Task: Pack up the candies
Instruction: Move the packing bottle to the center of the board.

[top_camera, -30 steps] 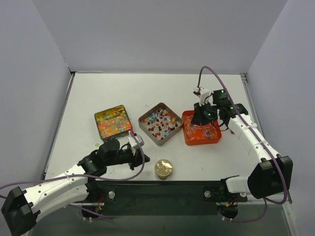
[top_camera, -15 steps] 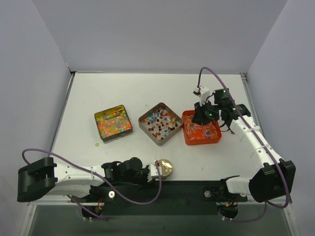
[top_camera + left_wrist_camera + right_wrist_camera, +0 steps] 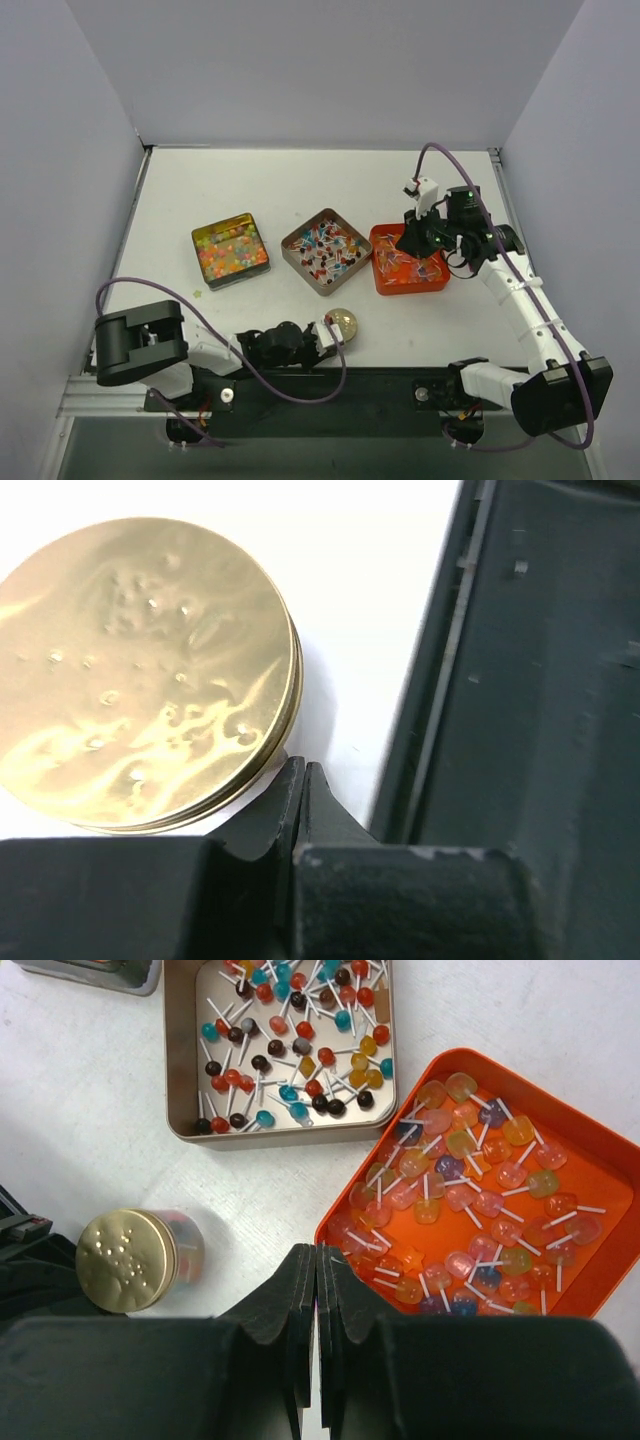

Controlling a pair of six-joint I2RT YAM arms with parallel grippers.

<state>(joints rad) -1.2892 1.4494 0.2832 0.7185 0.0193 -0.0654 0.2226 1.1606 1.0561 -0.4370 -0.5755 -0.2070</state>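
My left end effector (image 3: 303,780) sits clenched beside the round gold lid (image 3: 140,670); my right end effector (image 3: 318,1270), clenched empty, hangs over candies (image 3: 470,1200) in the orange plastic tray (image 3: 605,1185).

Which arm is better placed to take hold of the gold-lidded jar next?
Left. The left gripper, jaws shut, sits right beside the jar at the table's near edge. The right gripper, also shut, is over the orange tray, farther off.

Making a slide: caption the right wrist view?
Shut right claw looks down on orange tray and metal tin of lollipops, gold-lidded jar nearby.
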